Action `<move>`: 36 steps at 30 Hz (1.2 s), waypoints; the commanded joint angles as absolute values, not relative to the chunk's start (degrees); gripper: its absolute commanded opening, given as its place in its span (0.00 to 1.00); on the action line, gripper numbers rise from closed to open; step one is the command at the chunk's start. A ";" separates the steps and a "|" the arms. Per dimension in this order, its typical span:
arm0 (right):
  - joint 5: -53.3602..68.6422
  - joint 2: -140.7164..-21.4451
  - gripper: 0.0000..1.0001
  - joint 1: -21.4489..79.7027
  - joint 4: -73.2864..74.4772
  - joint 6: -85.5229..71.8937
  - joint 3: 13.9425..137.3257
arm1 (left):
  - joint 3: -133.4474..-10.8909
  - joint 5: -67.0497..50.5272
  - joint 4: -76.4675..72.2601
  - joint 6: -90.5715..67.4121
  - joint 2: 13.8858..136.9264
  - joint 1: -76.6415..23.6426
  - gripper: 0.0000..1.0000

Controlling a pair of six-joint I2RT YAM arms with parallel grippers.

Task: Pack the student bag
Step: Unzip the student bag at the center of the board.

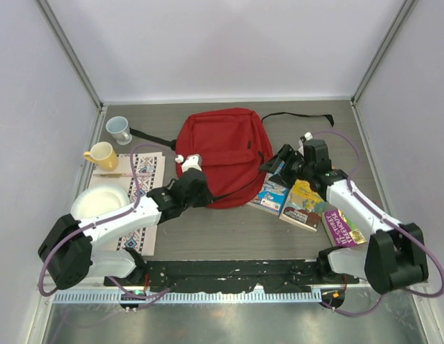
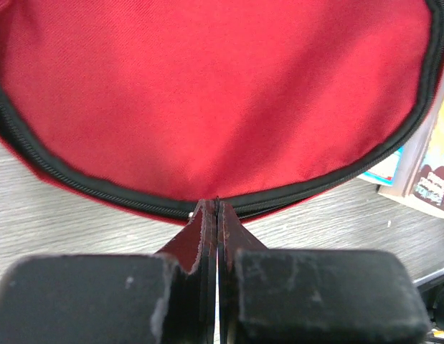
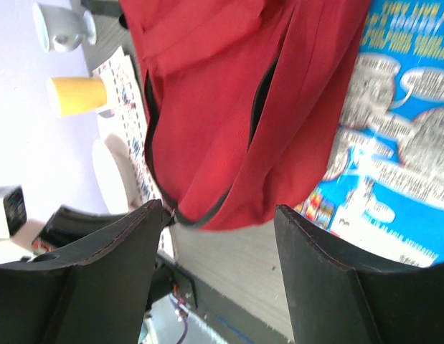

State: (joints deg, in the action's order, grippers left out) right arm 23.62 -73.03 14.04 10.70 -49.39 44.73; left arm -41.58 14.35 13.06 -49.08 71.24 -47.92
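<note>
The red student bag point(image 1: 222, 154) lies flat at mid-table, its black straps trailing behind it. My left gripper point(image 1: 196, 192) is shut, with its tips at the black zipper trim on the bag's near-left edge point(image 2: 107, 190). I cannot tell whether it pinches anything there. The bag fills the left wrist view point(image 2: 222, 93). My right gripper point(image 1: 277, 170) is open and empty at the bag's right edge, over a blue book point(image 1: 270, 197). In the right wrist view the bag point(image 3: 207, 107) and the blue book point(image 3: 394, 143) show between its fingers point(image 3: 114, 272).
A yellow-brown book point(image 1: 302, 206) and a purple book point(image 1: 342, 228) lie right of the blue one. A patterned placemat point(image 1: 146, 172), a white plate point(image 1: 100, 204), a yellow mug point(image 1: 101, 155) and a pale blue mug point(image 1: 119, 129) are at the left.
</note>
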 commanded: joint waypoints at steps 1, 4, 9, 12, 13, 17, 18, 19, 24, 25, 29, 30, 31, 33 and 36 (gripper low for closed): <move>27.25 -66.01 0.69 16.25 12.30 -57.29 40.17 | -47.36 10.90 7.47 -48.61 72.51 -47.99 0.00; 27.42 -63.90 0.69 18.54 10.91 -63.69 37.45 | -49.74 9.32 7.29 -48.08 73.91 -47.99 0.00; 25.05 -65.03 0.69 24.25 8.27 -68.81 37.35 | -51.59 8.09 5.98 -48.34 75.41 -48.08 0.00; 23.65 -66.88 0.69 27.15 4.49 -72.33 37.53 | -52.03 7.82 5.54 -48.34 75.85 -48.52 0.00; 23.29 -67.32 0.69 28.29 2.66 -73.38 37.70 | -52.03 7.82 5.45 -48.51 75.94 -48.60 0.00; 22.15 -71.44 0.70 29.53 0.53 -77.16 38.50 | -51.86 7.65 5.10 -48.87 75.67 -49.22 0.00; 22.06 -71.98 0.70 29.79 0.61 -77.25 38.76 | -51.86 7.65 5.01 -48.87 75.59 -49.31 0.00; 21.28 -72.59 0.70 29.88 0.62 -77.52 39.02 | -51.86 7.65 5.10 -48.87 75.50 -49.31 0.00; 18.72 -75.05 0.63 30.06 -2.46 -80.24 38.93 | -51.16 7.73 5.01 -48.78 74.80 -49.48 0.00; 18.29 -75.32 0.58 29.97 -2.81 -80.42 39.11 | -50.80 7.73 5.10 -48.78 74.62 -49.48 0.00; 15.66 -75.76 0.34 29.88 -3.43 -79.72 39.55 | -49.05 8.09 5.45 -48.87 73.22 -49.48 0.00; 15.47 -75.85 0.25 29.88 -3.60 -79.63 39.64 | -48.09 8.43 5.54 -48.95 72.52 -49.48 0.00; 15.38 -76.55 0.19 29.71 -3.52 -78.67 39.90 | -47.64 8.70 5.71 -48.96 72.16 -49.48 0.00; 15.91 -77.34 0.02 29.79 -3.52 -77.18 40.51 | -46.24 9.40 6.15 -49.04 70.85 -49.48 0.00; 15.04 -78.75 0.01 29.71 -0.02 -70.77 42.97 | -44.31 11.94 8.25 -49.22 69.35 -49.40 0.00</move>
